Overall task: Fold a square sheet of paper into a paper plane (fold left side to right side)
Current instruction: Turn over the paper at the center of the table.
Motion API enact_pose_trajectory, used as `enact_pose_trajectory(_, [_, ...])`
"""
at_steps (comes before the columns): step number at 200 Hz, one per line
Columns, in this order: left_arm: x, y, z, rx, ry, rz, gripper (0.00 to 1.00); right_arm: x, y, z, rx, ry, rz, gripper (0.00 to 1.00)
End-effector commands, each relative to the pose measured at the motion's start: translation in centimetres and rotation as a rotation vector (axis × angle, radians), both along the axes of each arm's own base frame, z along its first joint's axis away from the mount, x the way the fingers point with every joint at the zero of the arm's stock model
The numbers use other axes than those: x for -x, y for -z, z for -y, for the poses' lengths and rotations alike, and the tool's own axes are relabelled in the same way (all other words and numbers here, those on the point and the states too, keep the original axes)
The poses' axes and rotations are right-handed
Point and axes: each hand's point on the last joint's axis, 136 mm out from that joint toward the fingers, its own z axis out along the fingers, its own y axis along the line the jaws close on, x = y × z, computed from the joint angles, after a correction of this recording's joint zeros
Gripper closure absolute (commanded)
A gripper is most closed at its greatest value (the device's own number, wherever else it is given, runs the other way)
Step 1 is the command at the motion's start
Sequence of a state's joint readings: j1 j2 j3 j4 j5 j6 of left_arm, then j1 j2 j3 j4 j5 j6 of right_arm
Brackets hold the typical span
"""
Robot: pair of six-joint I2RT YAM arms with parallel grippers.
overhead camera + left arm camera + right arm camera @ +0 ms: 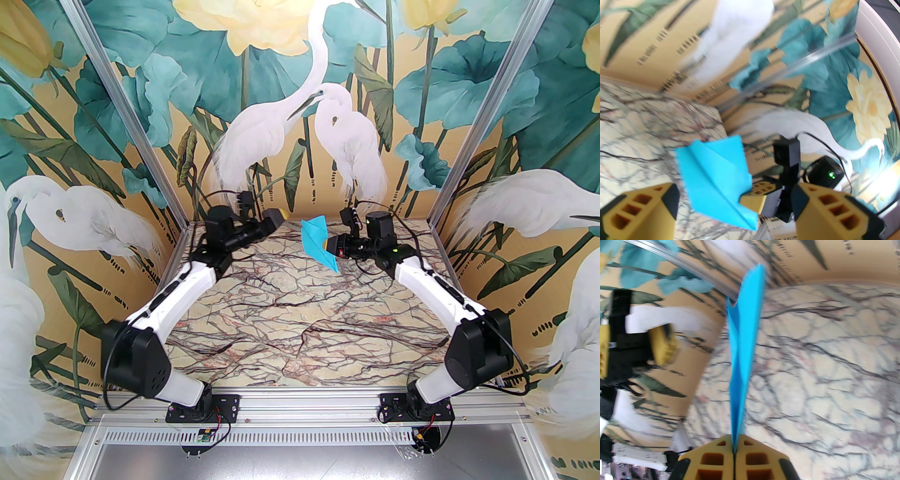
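No writing I can read here. There's a tiny red patch [339, 252] on the body of the right gripper [329, 245], but it's way too small to make out. Both wrist views are smeared, so the folds on the paper plane [319, 241] are hard to follow. The left wrist view shows a centre crease and layered flaps, while the right wrist view has it edge-on, just a thin blue blade.

The right gripper is clamped on it, fingers [721, 451] pressed together with the paper pinched between them and hiding that bit of the plane. It hangs over the tabletop [300, 309] near the far edge, a bit right of the middle, nose slanting down. Can't tell if the nose touches the marble.

The left gripper [275, 217] is just beside the plane, spread wide and holding nothing. Metal posts [140, 140] stand at the far corners. A wide stretch of marble runs from the grippers to the near edge.
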State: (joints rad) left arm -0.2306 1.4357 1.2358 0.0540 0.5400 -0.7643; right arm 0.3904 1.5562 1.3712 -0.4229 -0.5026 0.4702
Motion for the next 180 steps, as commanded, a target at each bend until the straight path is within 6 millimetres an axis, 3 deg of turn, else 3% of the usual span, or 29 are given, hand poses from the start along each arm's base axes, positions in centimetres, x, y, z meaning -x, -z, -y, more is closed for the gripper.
enact_pose_trajectory(1, [1.1,1.0,-3.9,-0.150,-0.156,-0.013,0.11,1.9,2.8,4.5,0.501,0.098,0.037,0.95])
enact_pose_trajectory(39, [3.3,1.8,-8.9,-0.316,-0.377,-0.027,0.09,2.0,5.6,6.9,1.138,0.167,0.125,0.95])
enact_pose_trajectory(60, [4.2,1.9,-10.1,-0.340,-0.434,-0.024,0.08,1.5,6.9,6.0,1.368,0.121,0.180,0.95])
enact_pose_trajectory(75, [4.6,2.0,-10.6,-0.351,-0.451,-0.029,0.08,1.3,8.9,4.9,1.492,0.053,0.202,0.94])
enact_pose_trajectory(115, [4.9,2.5,-10.3,-0.349,-0.433,-0.043,0.08,1.3,14.7,1.4,1.615,-0.110,0.210,0.92])
enact_pose_trajectory(143, [4.9,2.9,-10.0,-0.340,-0.416,-0.055,0.08,2.5,19.1,-0.6,1.625,-0.224,0.158,0.88])
enact_pose_trajectory(159, [5.0,3.2,-9.8,-0.339,-0.404,-0.064,0.07,3.5,21.0,-1.5,1.620,-0.275,0.125,0.79])
enact_pose_trajectory(180, [5.0,3.5,-9.5,-0.342,-0.383,-0.070,0.07,5.1,22.1,-2.7,1.532,-0.314,0.055,0.56])
